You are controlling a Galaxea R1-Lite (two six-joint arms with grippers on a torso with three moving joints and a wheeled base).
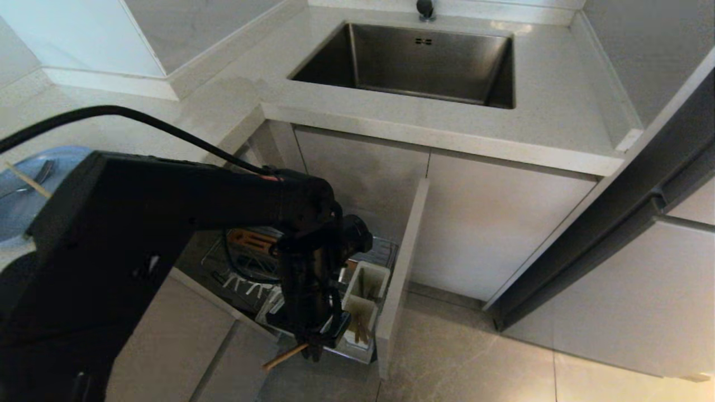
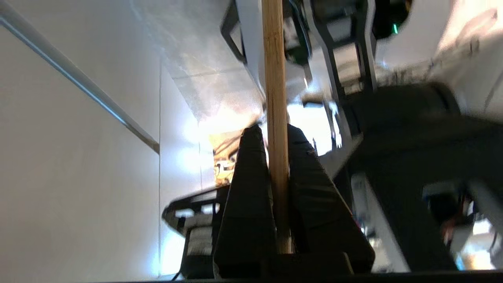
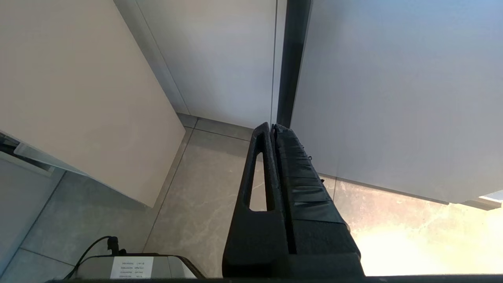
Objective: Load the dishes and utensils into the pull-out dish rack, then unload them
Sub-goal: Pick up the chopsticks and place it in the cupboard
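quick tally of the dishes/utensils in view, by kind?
Plate: 1, pale blue
Chopsticks: more than 2, one in the left gripper, one lying on the plate, the rest in a white utensil cup
Spoon: 1, on the plate
Bowl: 0 in view
Total: more than 4

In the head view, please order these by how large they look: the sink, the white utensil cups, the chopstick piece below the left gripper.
1. sink
2. utensil cups
3. chopstick, held by the left gripper
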